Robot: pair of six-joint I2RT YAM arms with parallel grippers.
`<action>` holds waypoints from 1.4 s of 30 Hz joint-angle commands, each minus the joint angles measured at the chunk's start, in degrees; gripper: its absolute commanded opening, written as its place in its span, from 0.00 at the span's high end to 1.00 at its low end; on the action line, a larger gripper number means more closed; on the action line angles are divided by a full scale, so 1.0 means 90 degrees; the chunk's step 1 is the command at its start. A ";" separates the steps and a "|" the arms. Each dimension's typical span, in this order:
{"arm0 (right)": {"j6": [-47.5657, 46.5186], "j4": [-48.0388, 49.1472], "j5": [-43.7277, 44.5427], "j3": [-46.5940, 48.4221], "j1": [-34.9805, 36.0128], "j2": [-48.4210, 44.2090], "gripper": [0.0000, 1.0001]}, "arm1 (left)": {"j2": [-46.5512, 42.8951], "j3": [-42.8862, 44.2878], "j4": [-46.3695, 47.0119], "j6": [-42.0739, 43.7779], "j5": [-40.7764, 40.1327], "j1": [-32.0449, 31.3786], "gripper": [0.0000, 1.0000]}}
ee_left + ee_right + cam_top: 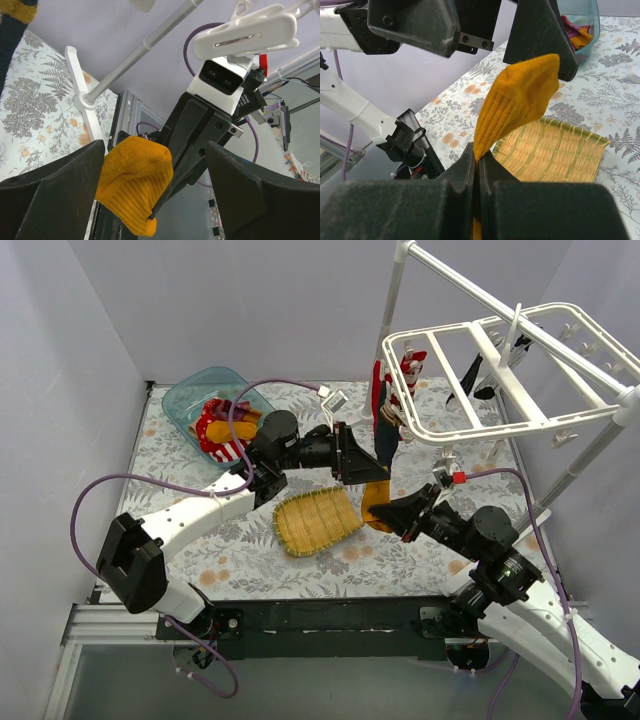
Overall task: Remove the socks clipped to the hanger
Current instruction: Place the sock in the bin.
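Note:
The white grid hanger (520, 380) hangs at the upper right with clips along it. A red-and-white striped sock (410, 365), a dark sock (385, 435) and a black sock (470, 375) hang from it. My right gripper (388, 512) is shut on the lower end of a mustard yellow sock (375, 502), which also shows in the right wrist view (520, 97) rising from the closed right gripper (478, 157). My left gripper (372, 476) is open. In the left wrist view the left gripper (155, 190) straddles that mustard sock (132, 182) without touching it.
A yellow woven mat (315, 520) lies under the grippers. A teal bin (190, 400) at the back left holds several socks. The white pole stand (395, 300) rises behind the hanger. A white clip (245, 32) dangles near the left wrist camera.

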 commanded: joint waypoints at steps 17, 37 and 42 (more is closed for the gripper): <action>-0.0300 -0.0061 -0.0021 0.0062 0.0007 0.0041 0.94 | -0.0359 0.0228 -0.1388 0.0996 -0.1616 -0.0567 1.00; -0.0105 0.0095 0.1727 -0.0504 0.0007 -0.0681 0.35 | -0.0614 0.0003 -0.1916 -0.0010 -0.4763 0.1776 1.00; 0.0081 0.0388 0.2166 -0.0641 0.0007 -0.0574 0.32 | 0.0059 0.0762 -0.2023 0.0126 -0.5856 0.2469 1.00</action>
